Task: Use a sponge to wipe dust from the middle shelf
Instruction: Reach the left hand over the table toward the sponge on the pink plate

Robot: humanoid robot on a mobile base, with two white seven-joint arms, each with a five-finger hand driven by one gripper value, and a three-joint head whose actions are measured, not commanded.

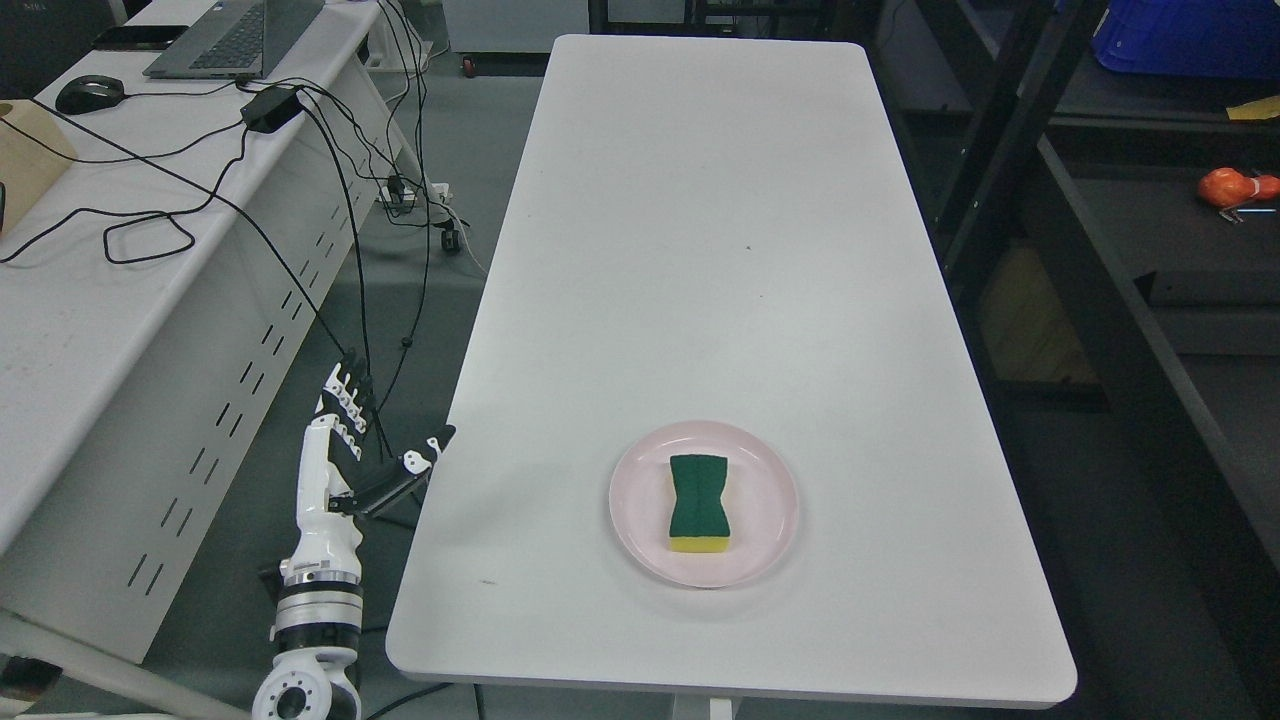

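Sponge (pixel 699 502) lying flat in the middle of a pink plate (pixel 770 470) near the front edge of the white table (pixel 700 250), green scouring face up, yellow foam beneath; you likely have it staged there for an easy top grasp. Its long axis runs away from you, toward the table's far end. Your left hand (pixel 345 450) hangs beside the table's left edge, fingers spread, holding nothing

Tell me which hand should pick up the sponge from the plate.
Left, probably. The left hand hangs open just off the table's left edge, level with the sponge on the pink plate. The right hand is out of view.
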